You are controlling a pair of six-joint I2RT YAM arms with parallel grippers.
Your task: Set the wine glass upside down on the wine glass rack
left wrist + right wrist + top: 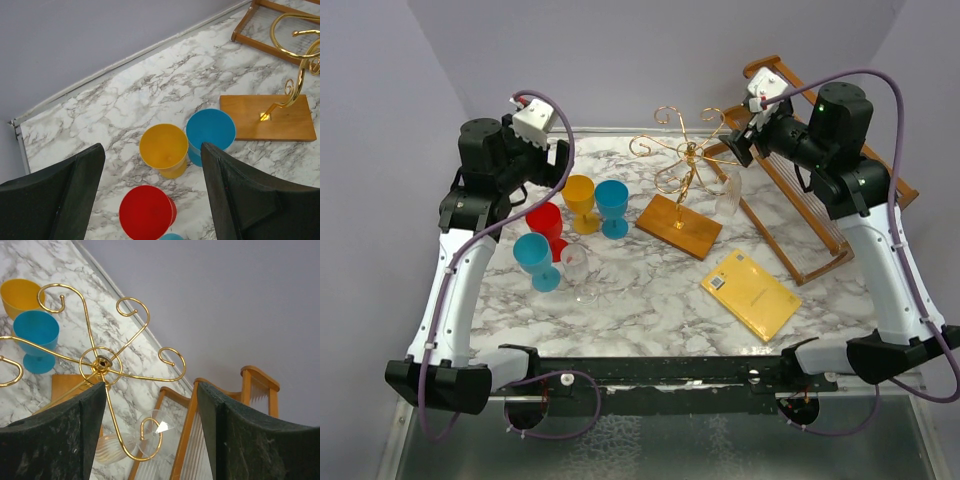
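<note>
Your right gripper (pixel 150 440) stands with its jaws spread and nothing between them; it sits up beside the top of the wine glass rack (pixel 682 190). Just below and ahead of its fingers (pixel 60 435), the clear wine glass (pixel 131 442) hangs upside down, its flat foot caught in one of the rack's curled gold arms and its bowl pointing down. The glass is free of your fingers. In the top view the same glass (pixel 728 196) shows on the rack's right side, just off the edge of the orange-brown base (pixel 678 225). Behind your right gripper and to its right, the larger slatted wooden rack (pixel 800 215) lies along the far right of the marble table (pixel 650 290). Nearer you from that gripper, a yellow flat box (pixel 751 293) lies on the table.

Your left gripper (pixel 152 200) is also spread wide and holds nothing. It hovers over a cluster of coloured goblets: directly below it the yellow goblet (pixel 164 149) and the red goblet (pixel 146 212), with a blue goblet (pixel 210 132) to its right, touching the yellow one. In the top view a second blue goblet (pixel 535 260) and a second clear glass (pixel 575 262) stand nearer you.
</note>
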